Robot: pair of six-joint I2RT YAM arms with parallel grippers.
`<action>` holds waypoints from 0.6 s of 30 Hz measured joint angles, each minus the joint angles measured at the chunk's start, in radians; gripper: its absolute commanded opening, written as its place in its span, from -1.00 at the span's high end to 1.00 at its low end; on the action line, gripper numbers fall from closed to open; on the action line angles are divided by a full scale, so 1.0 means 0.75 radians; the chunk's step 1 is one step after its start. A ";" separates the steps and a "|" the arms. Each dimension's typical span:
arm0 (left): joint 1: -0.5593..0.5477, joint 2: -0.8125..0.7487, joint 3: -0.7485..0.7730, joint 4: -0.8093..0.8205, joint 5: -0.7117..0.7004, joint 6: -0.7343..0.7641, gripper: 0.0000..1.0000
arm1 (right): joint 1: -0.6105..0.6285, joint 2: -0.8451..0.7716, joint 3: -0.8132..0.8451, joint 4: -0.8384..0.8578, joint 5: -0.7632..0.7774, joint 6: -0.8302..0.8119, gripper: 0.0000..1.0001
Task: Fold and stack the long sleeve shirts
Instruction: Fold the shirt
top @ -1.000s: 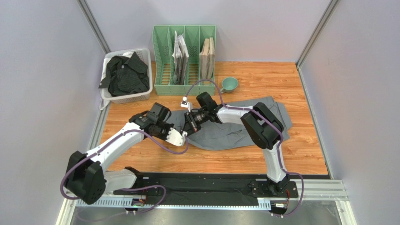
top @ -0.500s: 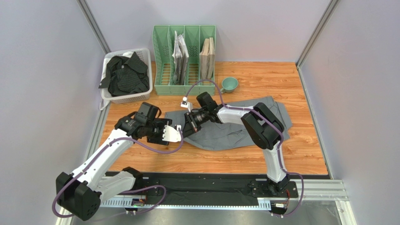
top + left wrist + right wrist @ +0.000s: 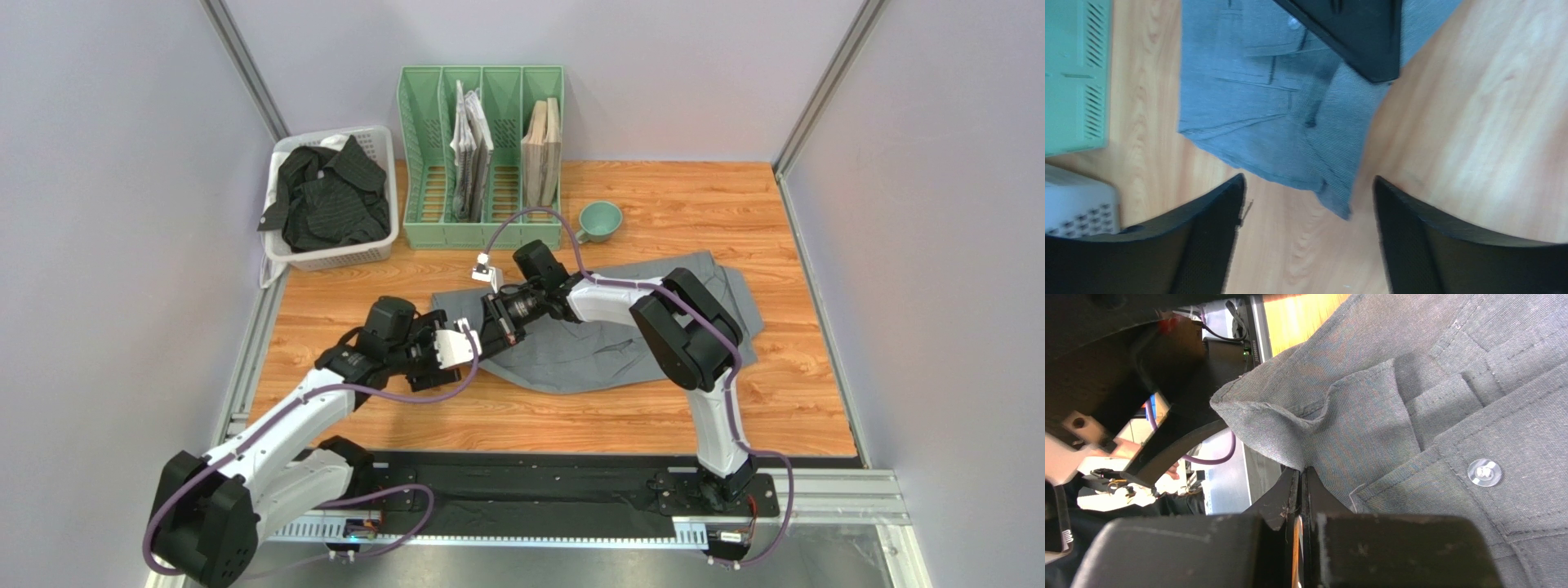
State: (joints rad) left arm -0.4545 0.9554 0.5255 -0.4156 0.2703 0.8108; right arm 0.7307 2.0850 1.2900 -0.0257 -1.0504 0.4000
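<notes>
Seen from above, the grey shirt (image 3: 613,328) lies spread on the wooden table (image 3: 797,392), from the centre toward 3 o'clock, and both claws meet at its 9 o'clock edge. That view is too coarse to show their jaws; the wrist cameras do.

The left wrist view shows the left gripper (image 3: 1309,181) spread wide and holding nothing, with bare wood and a loose corner of the grey cloth below the gap.

The right wrist view shows the right gripper (image 3: 1300,473) pressed closed, with a raised fold of the shirt's hem seemingly pinched at its tip, and a clear button (image 3: 1484,471) on the placket nearby.

At the table's 10 o'clock, a white basket (image 3: 334,257) holds the crumpled black shirt (image 3: 325,196). At 12 o'clock, a green file rack (image 3: 423,159) has upright papers (image 3: 470,141) in 2 of its slots. A teal cup (image 3: 600,221) sits at 1 o'clock; I cannot see into it.
</notes>
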 measured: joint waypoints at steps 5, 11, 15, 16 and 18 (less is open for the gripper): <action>0.019 0.090 -0.039 0.179 -0.067 0.055 0.69 | 0.004 0.000 0.000 0.002 -0.011 0.006 0.99; 0.101 0.100 -0.039 0.175 -0.052 0.358 0.84 | 0.043 0.000 0.001 0.016 -0.007 0.026 0.36; 0.221 -0.081 -0.057 0.002 0.029 0.696 0.59 | 0.092 0.000 0.005 0.006 0.005 0.026 -0.27; 0.269 -0.144 -0.069 -0.049 0.045 0.787 0.40 | 0.099 0.000 0.012 -0.010 0.006 0.023 -0.30; 0.353 -0.232 -0.090 -0.137 0.063 0.912 0.20 | 0.109 -0.009 0.025 -0.051 0.012 0.011 -0.43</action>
State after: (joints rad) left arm -0.1898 0.7811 0.4583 -0.5182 0.3176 1.4948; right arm 0.8127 2.0785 1.3087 -0.0643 -1.0416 0.4084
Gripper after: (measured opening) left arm 0.271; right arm 0.620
